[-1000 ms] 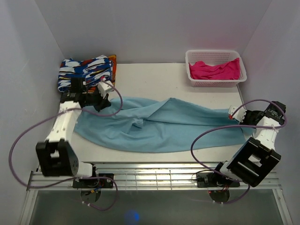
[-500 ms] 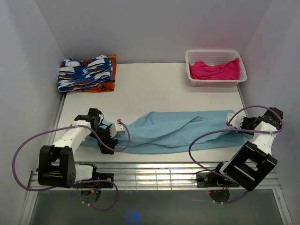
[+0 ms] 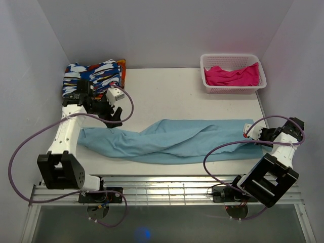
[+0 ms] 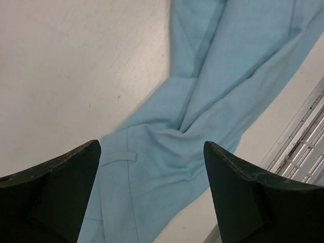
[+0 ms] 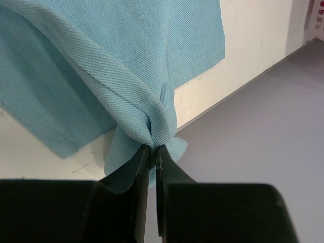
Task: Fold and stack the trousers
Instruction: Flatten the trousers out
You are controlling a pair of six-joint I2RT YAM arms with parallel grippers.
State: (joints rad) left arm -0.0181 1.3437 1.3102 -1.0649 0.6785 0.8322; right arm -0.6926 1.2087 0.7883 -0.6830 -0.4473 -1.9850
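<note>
Trousers (image 3: 172,142) lie in a long twisted band across the near half of the table (image 3: 167,93), running left to right, with the legs rolled over each other mid-span. Right gripper (image 5: 153,152) is pinched tight on a small bunched fold at the cloth's right end, right at the table's edge. Left gripper (image 4: 151,147) hangs above the left end with its jaws wide apart, holding nothing, and a belt-loop-like tab shows below it. Risks: the right pinch is thin, so a tug could likely slip it out or drag that end off the edge. The twist could get folded in if it isn't shaken flat. The left gripper may grab only one layer, and it sits near the patterned folded cloth (image 3: 91,78), so a swing could snag it. Versus half a second ago, the left arm has gone from low by the near edge back up toward the far left. The cloth's left end, then bunched under it, now lies stretched out further left. The right arm has barely moved. The basket (image 3: 205,61) with the pink garment (image 3: 230,76) is unchanged.
</note>
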